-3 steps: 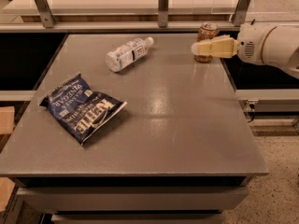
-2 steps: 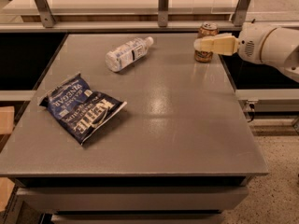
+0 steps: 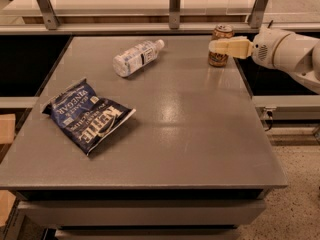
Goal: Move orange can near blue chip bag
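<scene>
The orange can (image 3: pixel 218 59) stands up straight on the gray worktop (image 3: pixel 190 139). Its long side goes up and down, and its silver top faces up. It is far from the blue chip bag (image 3: pixel 90 115), up and to the right of the bag, in the back right corner of the worktop. The back edge and the right edge are both close to it.

The gripper (image 3: pixel 220 47) is at the can, well apart from the bag. It reaches in from the right on a white arm (image 3: pixel 290 51), and a pale part of it crosses the front of the can. I cannot tell how far the jaws are open or if they hold the can.

The bag lies flat near the left edge, turned at a slant, with its white letters upside down. A clear bottle (image 3: pixel 136 57) lies on its side behind the bag, its cap pointing up and right. The worktop between the bag and the can is bare gray, and so is the part to the right of the bag, out to the front edge.
</scene>
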`<move>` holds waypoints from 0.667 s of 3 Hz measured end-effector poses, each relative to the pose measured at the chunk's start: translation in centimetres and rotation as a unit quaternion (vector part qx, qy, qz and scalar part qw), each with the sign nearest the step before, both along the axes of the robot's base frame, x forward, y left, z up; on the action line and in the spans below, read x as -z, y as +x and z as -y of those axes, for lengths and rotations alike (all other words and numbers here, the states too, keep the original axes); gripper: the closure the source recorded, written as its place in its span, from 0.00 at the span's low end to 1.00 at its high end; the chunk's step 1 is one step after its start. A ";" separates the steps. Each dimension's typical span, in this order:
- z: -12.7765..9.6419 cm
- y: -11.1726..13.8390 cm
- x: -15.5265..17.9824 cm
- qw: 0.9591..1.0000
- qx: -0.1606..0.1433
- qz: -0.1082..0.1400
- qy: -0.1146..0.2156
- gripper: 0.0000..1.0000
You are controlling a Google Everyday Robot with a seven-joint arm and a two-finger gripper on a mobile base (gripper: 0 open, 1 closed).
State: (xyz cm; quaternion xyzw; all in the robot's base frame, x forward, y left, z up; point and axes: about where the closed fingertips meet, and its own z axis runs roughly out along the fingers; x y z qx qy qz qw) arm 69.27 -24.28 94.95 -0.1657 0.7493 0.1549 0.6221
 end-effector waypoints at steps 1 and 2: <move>0.5 1.8 0.5 1.000 0.010 0.004 -0.004 0.00; 0.7 3.2 0.7 1.000 0.015 0.013 -0.007 0.00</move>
